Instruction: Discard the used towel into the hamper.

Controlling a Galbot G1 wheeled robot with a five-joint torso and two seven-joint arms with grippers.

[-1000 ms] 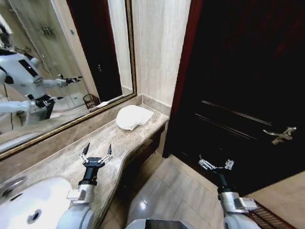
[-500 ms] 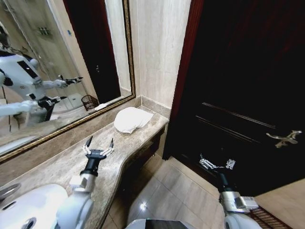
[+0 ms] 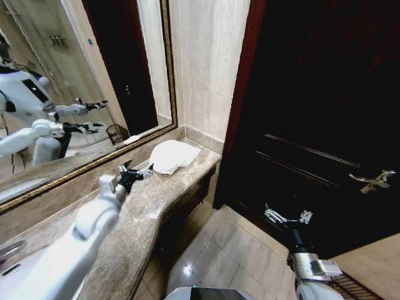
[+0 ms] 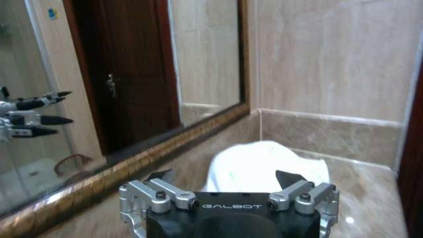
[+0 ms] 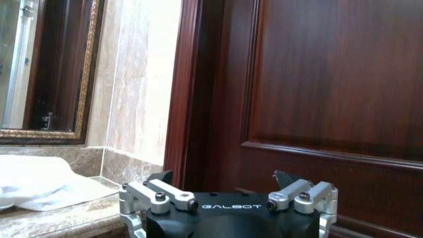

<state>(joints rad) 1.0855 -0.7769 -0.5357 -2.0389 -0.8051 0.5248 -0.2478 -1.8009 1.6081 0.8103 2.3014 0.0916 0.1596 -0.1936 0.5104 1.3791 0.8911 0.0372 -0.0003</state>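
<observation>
From the head view, the left gripper (image 3: pixel 136 172) reaches over the veined marble counter (image 3: pixel 144 219), fingers apart, just short of the crumpled white towel (image 3: pixel 172 156) lying near the counter's far end. The left wrist view shows soft folds in the towel (image 4: pixel 268 166) beyond the spread fingers. The right gripper (image 3: pixel 287 217), also open, hangs low before the dark panelled door (image 3: pixel 325 112). A small dark ribbed basket, possibly the hamper (image 3: pixel 118 132), appears as a mirror reflection.
</observation>
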